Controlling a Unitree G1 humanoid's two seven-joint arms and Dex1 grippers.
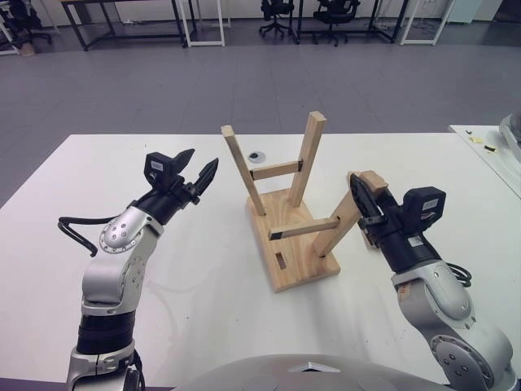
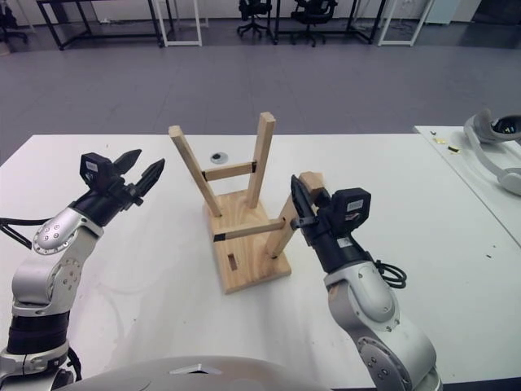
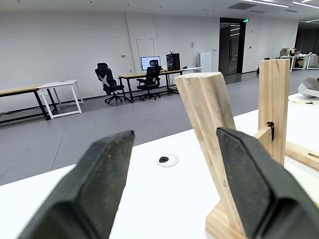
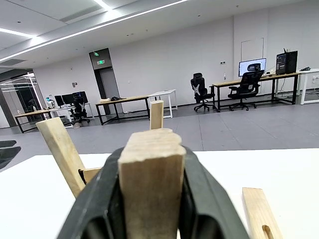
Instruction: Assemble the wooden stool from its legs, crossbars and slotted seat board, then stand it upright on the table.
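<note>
The slotted seat board (image 1: 297, 270) lies flat on the white table (image 1: 163, 269). Two legs (image 1: 306, 159) rise from its far end, joined by a crossbar (image 1: 275, 170). The right gripper (image 2: 303, 204) is clamped on the top of a tilted third leg (image 1: 342, 221) bearing a second crossbar (image 1: 301, 229); whether that leg's foot sits in a slot is hard to make out. The left gripper (image 1: 203, 160) hovers with fingers spread, left of the stool and apart from it
</note>
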